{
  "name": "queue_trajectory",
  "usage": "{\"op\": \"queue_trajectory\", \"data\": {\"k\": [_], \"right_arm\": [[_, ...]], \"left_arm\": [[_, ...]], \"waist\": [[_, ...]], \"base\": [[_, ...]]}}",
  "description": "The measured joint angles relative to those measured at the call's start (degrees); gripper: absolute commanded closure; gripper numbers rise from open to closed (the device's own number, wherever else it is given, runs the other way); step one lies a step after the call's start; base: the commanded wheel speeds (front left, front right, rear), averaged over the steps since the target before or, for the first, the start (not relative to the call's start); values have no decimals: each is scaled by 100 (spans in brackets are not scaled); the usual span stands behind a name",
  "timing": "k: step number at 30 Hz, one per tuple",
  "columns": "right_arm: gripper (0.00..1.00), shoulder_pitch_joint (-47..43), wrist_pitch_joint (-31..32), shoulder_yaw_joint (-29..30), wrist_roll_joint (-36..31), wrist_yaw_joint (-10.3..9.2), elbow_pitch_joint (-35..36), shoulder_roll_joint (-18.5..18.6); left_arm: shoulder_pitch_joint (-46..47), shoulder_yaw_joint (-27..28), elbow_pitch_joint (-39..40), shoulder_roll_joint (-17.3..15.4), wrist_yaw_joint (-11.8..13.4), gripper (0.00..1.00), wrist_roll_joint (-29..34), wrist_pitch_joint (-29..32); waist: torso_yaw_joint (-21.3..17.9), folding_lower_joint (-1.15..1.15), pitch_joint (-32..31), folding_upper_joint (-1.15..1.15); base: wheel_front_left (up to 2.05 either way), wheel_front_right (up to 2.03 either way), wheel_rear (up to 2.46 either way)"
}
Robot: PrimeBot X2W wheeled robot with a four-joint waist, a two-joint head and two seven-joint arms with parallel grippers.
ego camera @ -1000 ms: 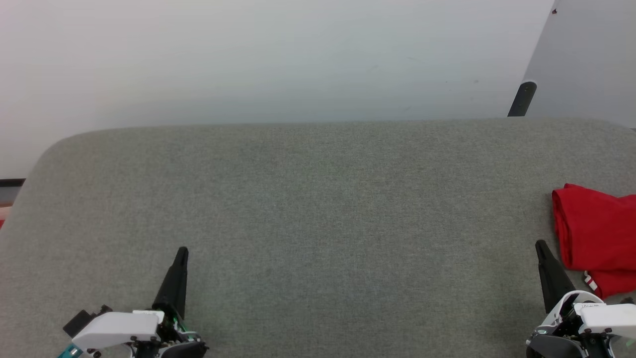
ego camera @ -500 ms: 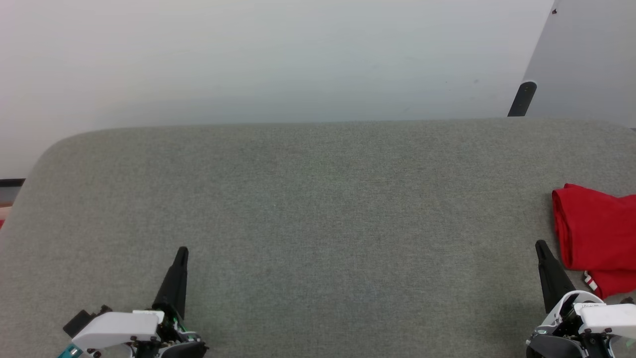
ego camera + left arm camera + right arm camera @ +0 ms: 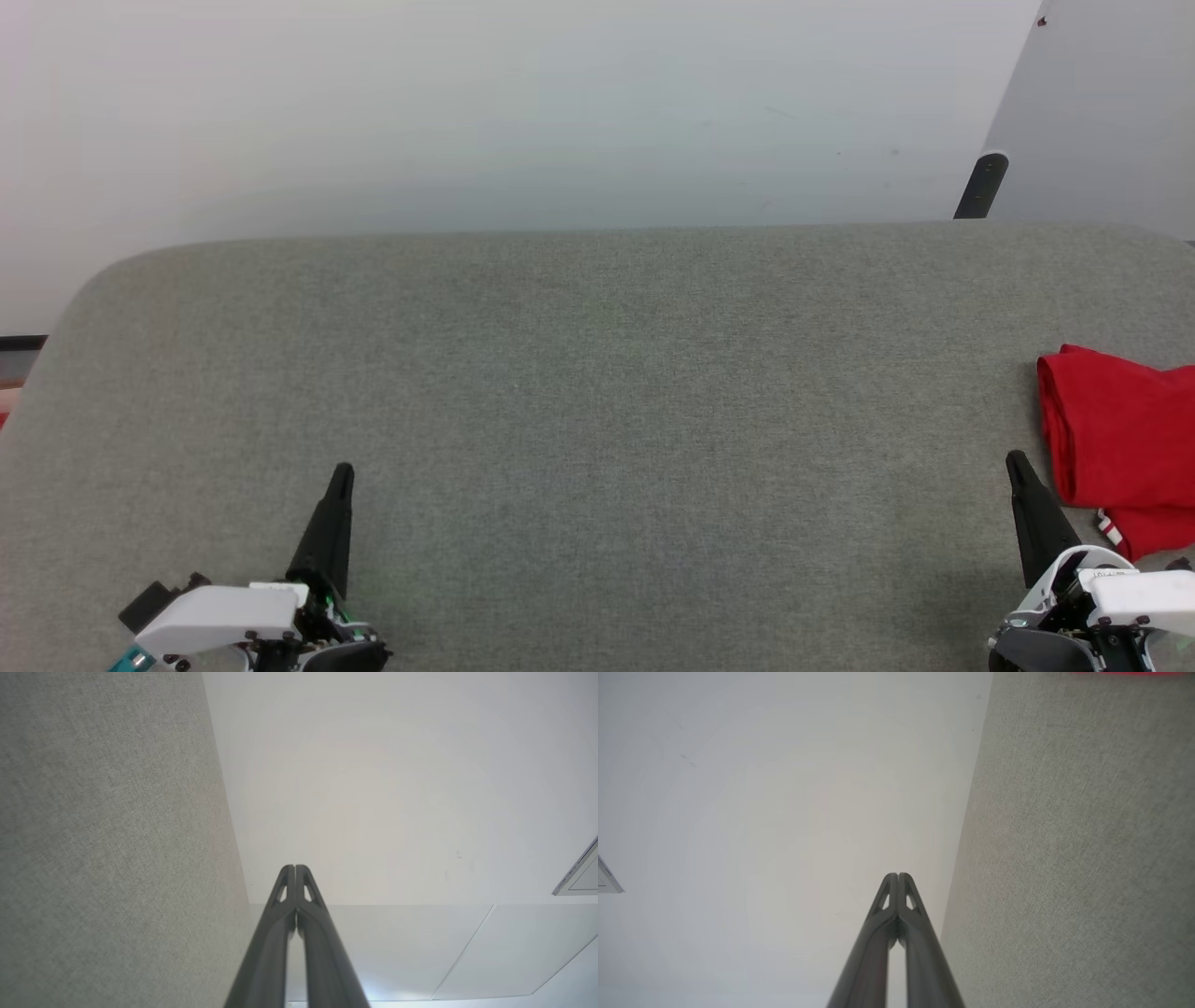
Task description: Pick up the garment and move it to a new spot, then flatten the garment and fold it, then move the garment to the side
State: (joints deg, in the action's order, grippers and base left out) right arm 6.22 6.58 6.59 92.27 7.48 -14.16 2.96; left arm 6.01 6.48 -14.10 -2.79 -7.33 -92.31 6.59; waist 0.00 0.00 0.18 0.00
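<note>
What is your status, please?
Left hand shut, empty. Right hand shut, empty. Red shirt lying on table, far right, beside right hand. Nothing between.

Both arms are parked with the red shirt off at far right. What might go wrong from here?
1. The garment runs off the head view's right border, so its full extent is unseen; a grasp may be misjudged.
2. The right gripper is shut, close beside the garment; swinging right like that may shove or bunch it.
3. The left gripper sits far across the table, a long reach.
</note>
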Motion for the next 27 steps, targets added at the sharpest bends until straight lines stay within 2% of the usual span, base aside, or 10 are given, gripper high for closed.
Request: {"op": "queue_trajectory", "data": {"k": [27], "right_arm": [[100, 0, 0, -1, 0, 0, 0, 0]], "left_arm": [[0, 0, 0, 0, 0, 100, 0, 0]], "waist": [[0, 0, 0, 0]], "base": [[0, 0, 0]]}}
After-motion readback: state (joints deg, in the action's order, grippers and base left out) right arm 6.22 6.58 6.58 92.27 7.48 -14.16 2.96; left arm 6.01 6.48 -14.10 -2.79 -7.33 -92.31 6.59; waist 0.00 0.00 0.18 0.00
